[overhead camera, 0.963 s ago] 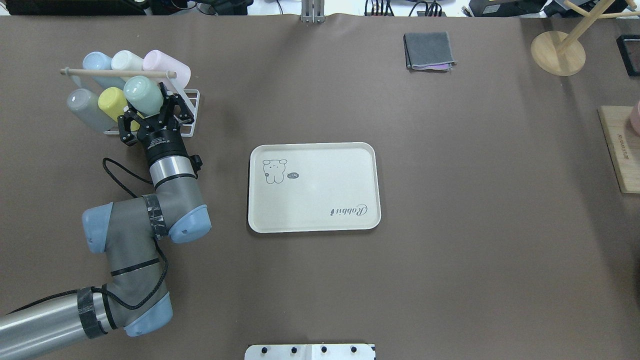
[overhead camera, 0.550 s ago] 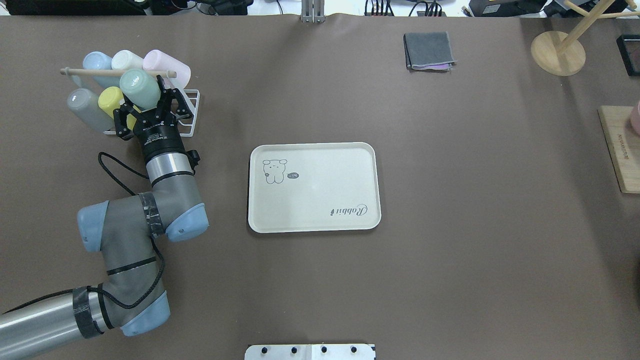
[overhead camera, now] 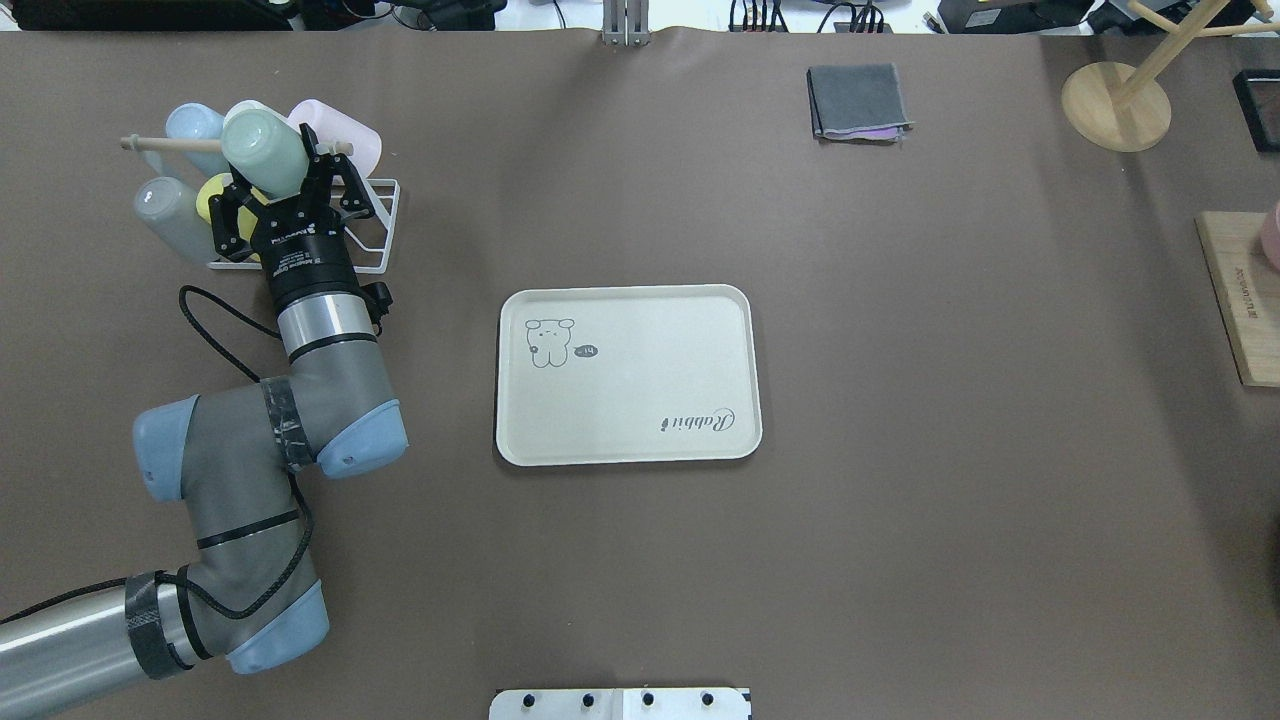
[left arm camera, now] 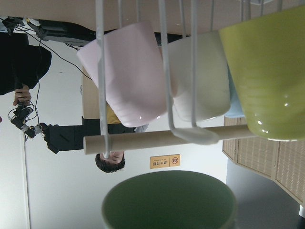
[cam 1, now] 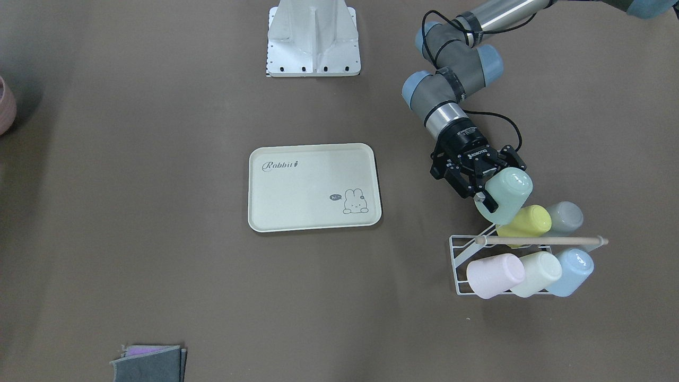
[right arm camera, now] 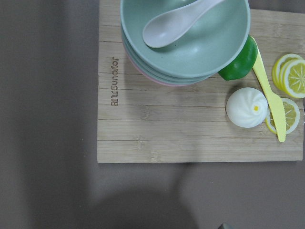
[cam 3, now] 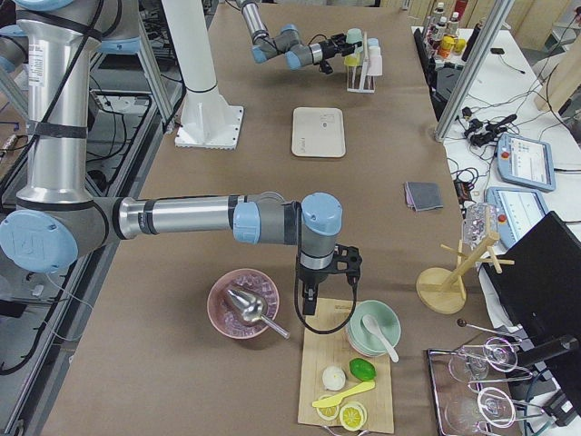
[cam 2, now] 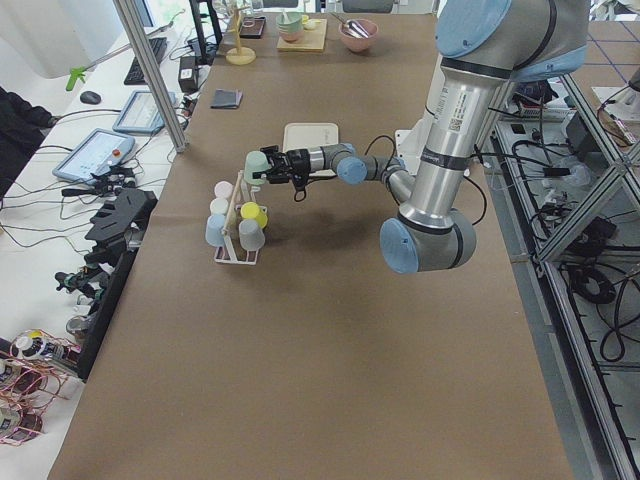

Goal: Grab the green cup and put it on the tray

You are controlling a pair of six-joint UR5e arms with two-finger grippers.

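I am holding the green cup (overhead camera: 258,148) in the left gripper's (overhead camera: 270,176) closed jaws over the rack (overhead camera: 376,226), upper left; tray (overhead camera: 640,375) lying centre. Right gripper's (cam 3: 325,272) jaws: open.

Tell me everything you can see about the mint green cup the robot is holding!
The small mint-green plastic cup is plain, matte and slightly tapered, with no handle. The left gripper is shut on it near its rim, holding it tilted, with the open mouth facing down and the closed bottom up. It hangs above the white wire rack, right beside the yellow-green cup; I cannot tell whether they touch. It is not yet on the cream rectangular tray.
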